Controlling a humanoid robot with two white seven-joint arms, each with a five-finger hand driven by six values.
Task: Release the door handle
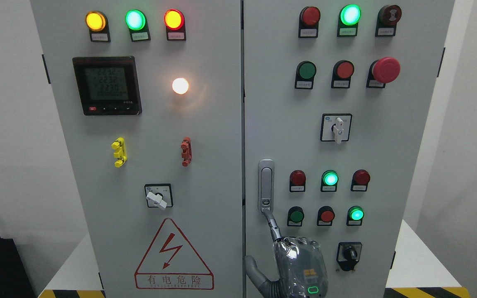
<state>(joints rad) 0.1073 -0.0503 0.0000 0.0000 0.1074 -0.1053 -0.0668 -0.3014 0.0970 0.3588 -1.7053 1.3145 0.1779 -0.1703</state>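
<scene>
Just above fingers [272, 223], door handle [266, 186], fingertip touching its btm

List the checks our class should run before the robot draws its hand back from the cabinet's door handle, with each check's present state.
1. Right hand free of the door handle: not ok; one finger touches its lower end.
2. Door handle seated flat in its housing: ok.
3. Green push button clear of the finger: ok, apart.
4. Black selector switch clear of the hand: ok.
5. Left hand's whereabouts: cannot tell; out of view.
</scene>
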